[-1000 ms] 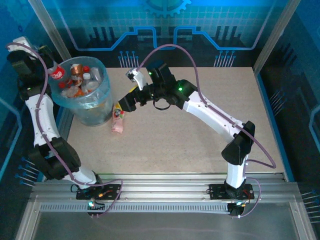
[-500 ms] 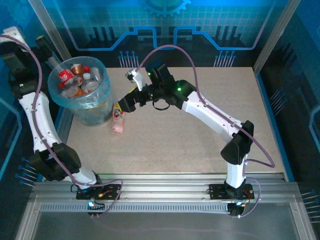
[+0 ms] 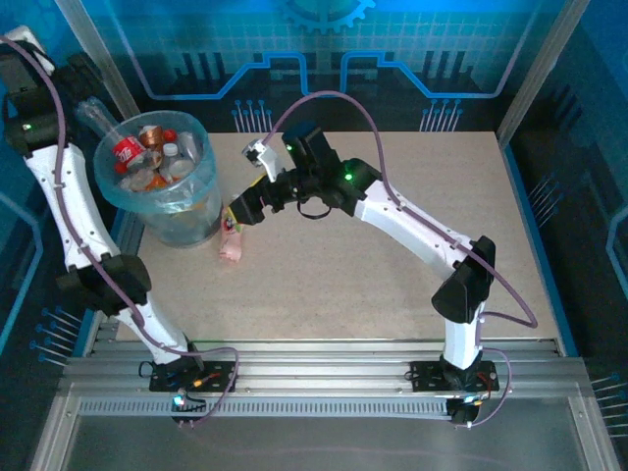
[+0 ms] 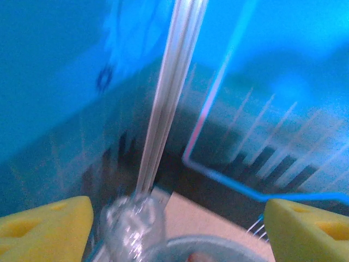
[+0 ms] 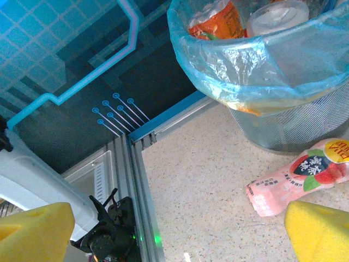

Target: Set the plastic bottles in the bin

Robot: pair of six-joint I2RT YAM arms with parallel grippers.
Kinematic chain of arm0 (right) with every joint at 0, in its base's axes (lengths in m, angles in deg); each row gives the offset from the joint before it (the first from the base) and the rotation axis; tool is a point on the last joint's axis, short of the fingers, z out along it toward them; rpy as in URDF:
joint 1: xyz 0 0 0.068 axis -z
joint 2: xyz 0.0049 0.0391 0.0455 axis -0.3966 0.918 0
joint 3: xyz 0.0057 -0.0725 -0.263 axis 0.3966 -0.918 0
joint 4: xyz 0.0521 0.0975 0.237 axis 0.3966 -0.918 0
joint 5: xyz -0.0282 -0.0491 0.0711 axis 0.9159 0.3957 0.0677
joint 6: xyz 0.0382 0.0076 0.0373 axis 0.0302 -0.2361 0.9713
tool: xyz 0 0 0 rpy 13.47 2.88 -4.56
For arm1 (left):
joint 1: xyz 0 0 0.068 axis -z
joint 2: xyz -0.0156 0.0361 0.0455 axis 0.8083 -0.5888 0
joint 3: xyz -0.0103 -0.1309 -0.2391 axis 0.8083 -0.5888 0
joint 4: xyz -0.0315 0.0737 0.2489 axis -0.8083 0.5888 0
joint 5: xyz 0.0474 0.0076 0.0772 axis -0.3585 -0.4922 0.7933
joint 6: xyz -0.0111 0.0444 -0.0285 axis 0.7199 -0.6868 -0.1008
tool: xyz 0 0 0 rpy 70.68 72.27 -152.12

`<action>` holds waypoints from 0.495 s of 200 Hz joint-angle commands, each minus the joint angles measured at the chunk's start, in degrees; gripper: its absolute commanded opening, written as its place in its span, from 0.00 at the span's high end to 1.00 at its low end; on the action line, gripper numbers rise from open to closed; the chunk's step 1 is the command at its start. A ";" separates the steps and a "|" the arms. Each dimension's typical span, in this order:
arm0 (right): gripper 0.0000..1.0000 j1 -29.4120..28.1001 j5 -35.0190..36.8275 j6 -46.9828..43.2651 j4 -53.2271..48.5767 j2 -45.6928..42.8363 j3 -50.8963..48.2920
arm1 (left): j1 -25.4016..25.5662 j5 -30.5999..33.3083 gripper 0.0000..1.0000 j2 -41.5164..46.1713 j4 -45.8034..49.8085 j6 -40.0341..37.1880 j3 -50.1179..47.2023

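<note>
Speckled tabletop (image 3: 343,294) | bag-lined bin (image 3: 186,211) | pink bottle (image 5: 297,183) | left end effector (image 4: 177,218) spread | right end effector (image 5: 177,229) spread

We see the bin (image 3: 186,211) blocking the tabletop's (image 3: 343,294) far-left corner, w/ a pink bottle (image 3: 232,240) lying just beside it toward centre. The right arm (image 3: 412,224) spans diagonally from the near edge. Far-right corner & near-left strip lie open.

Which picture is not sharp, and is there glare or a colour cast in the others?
Left wrist view: strongly blurred throughout, the clear bottle at the bottom edge only a soft shape, all tinted blue. Right wrist view: sharp, with shiny highlights on the liner of the bin and a crisp pink bottle. Top external view: sharp, blue glow from the walls.
</note>
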 commanded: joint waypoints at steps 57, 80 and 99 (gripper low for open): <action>0.01 -1.69 -2.70 0.77 -1.11 2.25 0.39 | -0.51 10.23 0.12 -2.69 7.94 6.42 -2.31; 0.01 -1.67 -3.18 0.30 -1.58 3.00 1.04 | -0.52 7.97 0.11 -4.69 7.96 7.96 -2.44; 0.01 -1.57 -3.57 -0.32 -2.08 3.47 1.53 | -0.54 6.02 0.11 -5.89 7.58 8.77 -2.78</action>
